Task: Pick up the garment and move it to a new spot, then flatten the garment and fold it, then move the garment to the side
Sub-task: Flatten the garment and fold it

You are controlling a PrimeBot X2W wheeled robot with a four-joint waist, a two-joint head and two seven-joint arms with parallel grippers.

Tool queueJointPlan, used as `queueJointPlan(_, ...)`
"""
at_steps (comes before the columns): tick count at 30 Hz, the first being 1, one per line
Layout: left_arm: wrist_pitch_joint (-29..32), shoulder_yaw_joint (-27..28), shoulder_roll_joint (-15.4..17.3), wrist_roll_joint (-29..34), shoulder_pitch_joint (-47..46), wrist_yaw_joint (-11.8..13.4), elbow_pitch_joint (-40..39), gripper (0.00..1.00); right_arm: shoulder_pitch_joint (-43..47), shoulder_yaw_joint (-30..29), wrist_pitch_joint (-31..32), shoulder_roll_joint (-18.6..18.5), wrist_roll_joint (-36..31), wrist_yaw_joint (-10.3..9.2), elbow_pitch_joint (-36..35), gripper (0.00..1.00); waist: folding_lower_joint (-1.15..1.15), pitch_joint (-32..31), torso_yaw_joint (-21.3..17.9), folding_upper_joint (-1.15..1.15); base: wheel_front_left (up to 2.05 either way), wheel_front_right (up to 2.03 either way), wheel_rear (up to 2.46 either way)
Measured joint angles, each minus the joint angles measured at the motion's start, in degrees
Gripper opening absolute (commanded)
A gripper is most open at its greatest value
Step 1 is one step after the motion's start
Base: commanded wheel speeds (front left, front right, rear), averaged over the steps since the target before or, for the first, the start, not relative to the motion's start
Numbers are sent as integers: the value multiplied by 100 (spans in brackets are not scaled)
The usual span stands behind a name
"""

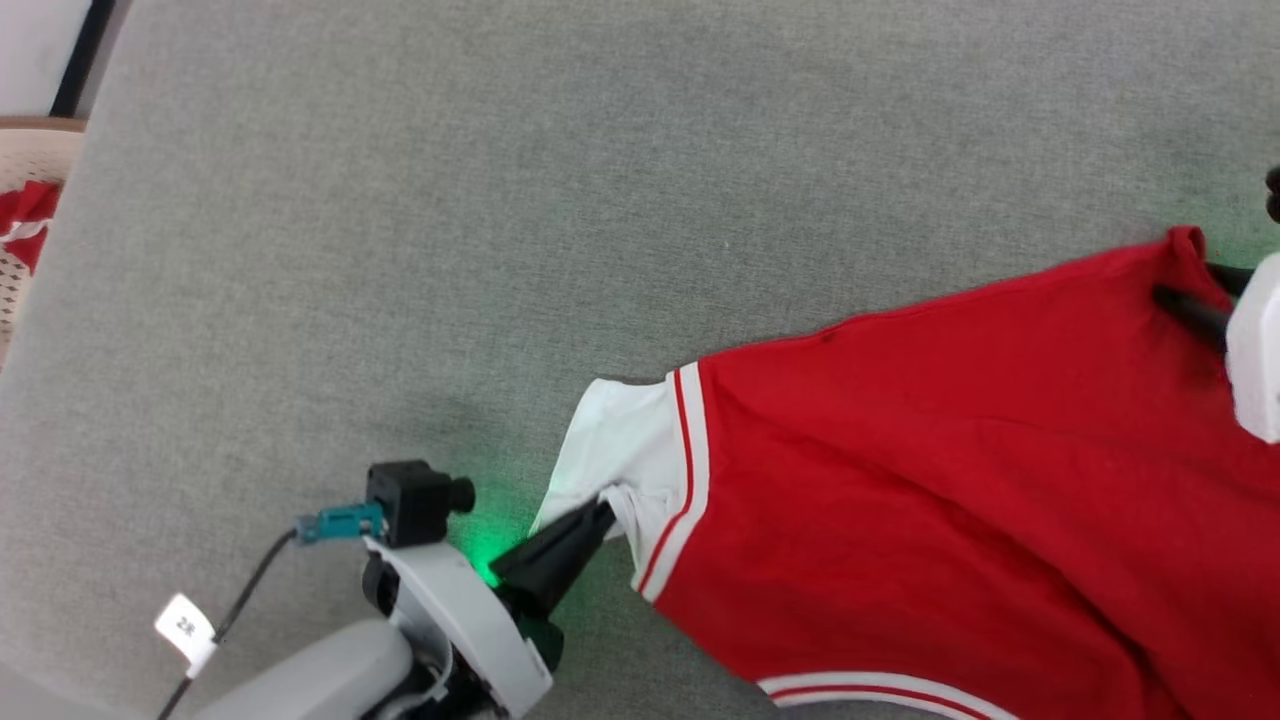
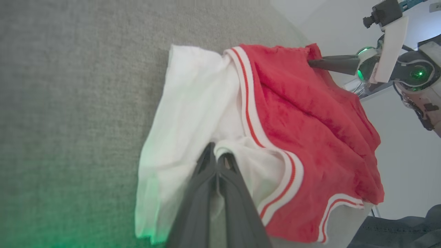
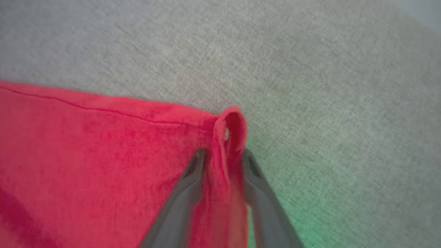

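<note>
Grey woven tabletop [image 1: 400,200] is taking up most of the head view. A beige perforated basket [image 1: 40,150] is sitting at its left edge, with a red-and-white cloth bundle [image 1: 25,215] inside.

The garment [image 1: 950,480] is lying on the right half of the tabletop, well apart from the basket. Its red body is spreading toward the right and bottom edges of the head view. One white sleeve [image 1: 620,440] is pointing left, with a red-and-white striped trim band [image 1: 690,470] running where sleeve meets body. A second striped band is showing at the bottom edge.

The left gripper [image 1: 598,515] is reaching in from the lower left. Its two dark fingers [image 2: 206,193] are pressing together on a fold of the white sleeve, near the trim. A green glow is falling on the tabletop just beside it. A dark cable with a white tag [image 1: 185,628] is trailing from the left forearm.

The right gripper [image 3: 223,156] is working at the far red corner of the garment, which is peaking up off the tabletop. Its fingers [image 3: 193,179] are standing apart, one on each side of the bunched corner. The cloth is filling the gap and touching both, and a small loop is poking out above the tips. Cannot tell whether they are truly clamping it.

The red edge is running fairly straight between the two grippers.
</note>
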Motion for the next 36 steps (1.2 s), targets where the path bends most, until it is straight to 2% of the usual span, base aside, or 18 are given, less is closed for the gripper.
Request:
queueJointPlan(4, 0, 175, 2, -1, -218, 0, 16, 0, -285, -20, -382, 175, 187, 4, 326, 0, 0, -11, -75, 0, 0, 0, 0)
queueJointPlan(9, 27, 466, 112, -222, -1060, 0, 179, 0, -943, -502, -734, 442, 41, 4, 866, 0, 0, -22, -169, 0, 0, 0, 0)
queueJointPlan(13, 151, 920, 47, -545, -2089, 0, 751, 0, -1717, -1085, -1112, 728, -296, 4, 1338, 0, 0, 50, -260, 0, 0, 0, 0)
queueJointPlan(16, 315, 1225, -191, -794, -2941, 0, 1174, 0, -2426, -1543, -1490, 981, -643, 4, 1761, 0, 0, 139, -337, 0, 0, 0, 0)
queueJointPlan(20, 595, 1636, -343, -1039, -4142, 0, 1924, 0, -3416, -1931, -2082, 1473, -1136, 4, 2226, 0, 0, 270, -513, 0, 0, 0, 0)
queueJointPlan(25, 644, 1994, -526, -967, -5741, -1, 2793, 0, -4570, -2387, -2854, 1840, -1639, 5, 2785, 0, 0, 413, -788, 0, 0, 0, 0)
queueJointPlan(29, 432, 2091, -656, -724, -6683, -1, 3078, 0, -5066, -2658, -3342, 2050, -1907, 5, 3127, 0, 0, 501, -970, 0, 0, 0, 0)
queueJointPlan(32, 349, 2111, -662, -762, -6784, -1, 3038, 0, -5190, -2668, -3565, 2109, -2017, 5, 3353, 0, 0, 536, -1063, 0, 0, 0, 0)
queueJointPlan(36, 419, 1922, -536, -934, -6123, 0, 2672, 0, -4772, -2296, -3794, 2025, -2049, 5, 3439, 0, 0, 492, -1092, 0, 0, 0, 0)
